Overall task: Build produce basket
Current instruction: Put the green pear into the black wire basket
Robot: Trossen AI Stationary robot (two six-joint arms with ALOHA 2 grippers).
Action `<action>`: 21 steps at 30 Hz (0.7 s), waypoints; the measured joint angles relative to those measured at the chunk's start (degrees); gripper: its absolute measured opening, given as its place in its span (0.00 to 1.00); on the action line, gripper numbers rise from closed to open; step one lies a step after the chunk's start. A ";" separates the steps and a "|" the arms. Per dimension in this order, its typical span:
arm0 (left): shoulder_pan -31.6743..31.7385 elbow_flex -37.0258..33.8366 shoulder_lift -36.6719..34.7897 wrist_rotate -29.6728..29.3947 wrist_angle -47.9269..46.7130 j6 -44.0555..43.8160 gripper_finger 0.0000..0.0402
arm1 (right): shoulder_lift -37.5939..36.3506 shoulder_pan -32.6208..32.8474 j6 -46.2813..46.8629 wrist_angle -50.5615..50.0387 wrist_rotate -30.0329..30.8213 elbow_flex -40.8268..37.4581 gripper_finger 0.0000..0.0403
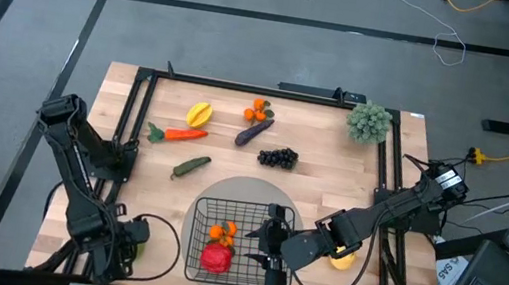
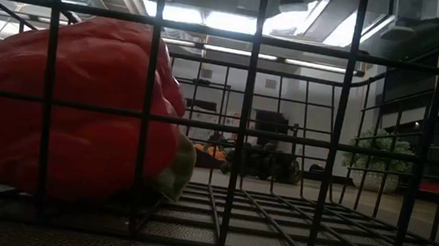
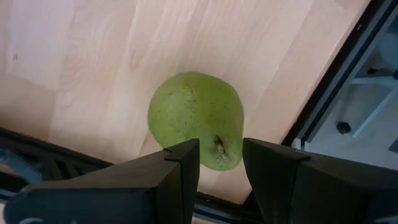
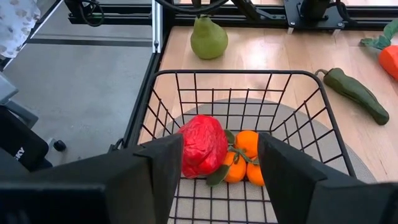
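Observation:
The black wire basket [image 1: 241,245] sits on a grey round mat. A red pepper [image 4: 203,145] and a cluster of oranges [image 4: 244,155] lie on its floor; in the low view the red pepper [image 2: 77,108] fills the left behind the basket's grid [image 2: 242,143]. My right gripper [image 1: 265,243] hangs open over the basket's right half, fingers apart above the produce [image 4: 221,162]. My left gripper [image 3: 221,163] is open at the table's near left corner, just over a green pear [image 3: 196,118] that lies on the wood. I see no touch.
Loose on the far half of the table lie a yellow starfruit [image 1: 198,114], a carrot [image 1: 181,135], oranges [image 1: 258,113], an eggplant [image 1: 254,131], black grapes [image 1: 278,156] and a long green piece [image 1: 190,166]. A lemon [image 1: 343,261] shows under my right arm. A bushy ball [image 1: 369,122] sits at the far right corner.

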 joint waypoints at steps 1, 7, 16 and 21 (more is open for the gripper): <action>0.00 -0.53 0.00 0.03 0.30 0.00 0.28 | 0.00 0.00 0.00 -0.05 0.00 0.00 0.48; 0.00 -2.85 0.04 2.49 1.41 -0.02 0.28 | 0.00 0.00 0.00 -0.29 -0.02 0.00 0.48; 0.66 -3.00 -0.09 3.94 0.95 0.32 0.22 | 0.00 0.00 0.00 -0.31 0.00 -0.02 0.48; 0.66 -3.00 -0.09 3.92 0.92 2.86 0.06 | 0.00 0.00 0.00 -0.40 0.00 -0.02 0.48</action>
